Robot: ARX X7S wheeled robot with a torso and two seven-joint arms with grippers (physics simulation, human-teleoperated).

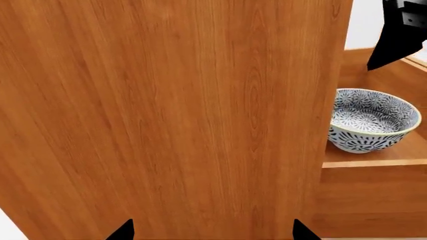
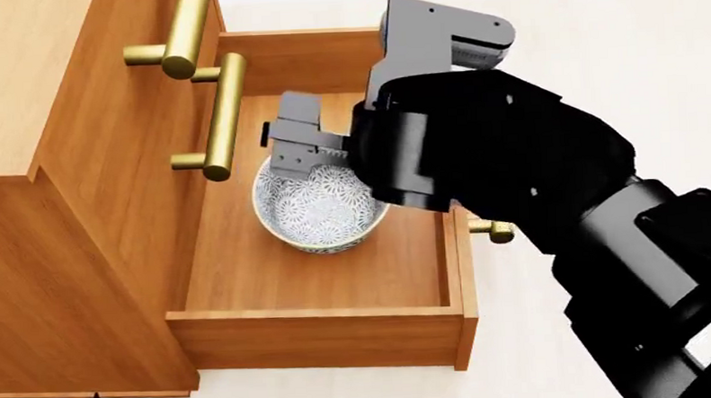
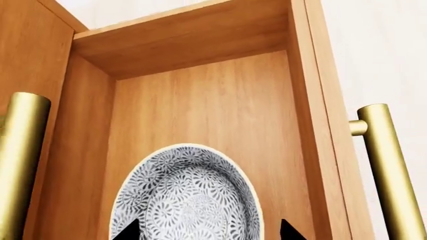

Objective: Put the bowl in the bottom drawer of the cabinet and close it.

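While the bottom drawer (image 2: 323, 281) stood pulled fully out from the cabinet (image 2: 46, 266), the scene read as the moment of release or just after placement. Cabinet: large orange-brown box, its side panel filling most of the left wrist view; the two upper brass handles (image 2: 214, 111) sat one above the other on its front, just beside the open drawer. Drawer: shallow box, long axis running along the cabinet front, open face up, its own brass handle (image 3: 390, 175) on the outer front panel and thus pointing away from the cabinet; judged left open deliberately so the bowl could go in from above. Right arm (image 2: 535, 200) reached down over the drawer, with the right gripper (image 2: 312, 165) directly above the bowl (image 2: 317, 210); the wrist view showed both fingertips spread to either side of the bowl, not visibly touching the rim, so I judged it unclasped. Bowl sat on the drawer floor, upright on its foot, mouth facing up, axis vertical, nearer the cabinet-side wall than the handle side. Left gripper (image 1: 213, 232) hung close against the cabinet's side; only two dark fingertips showed, set well apart, holding nothing. Remaining step, by my estimate: withdraw the right arm upward, then push the drawer front inward along its short axis.
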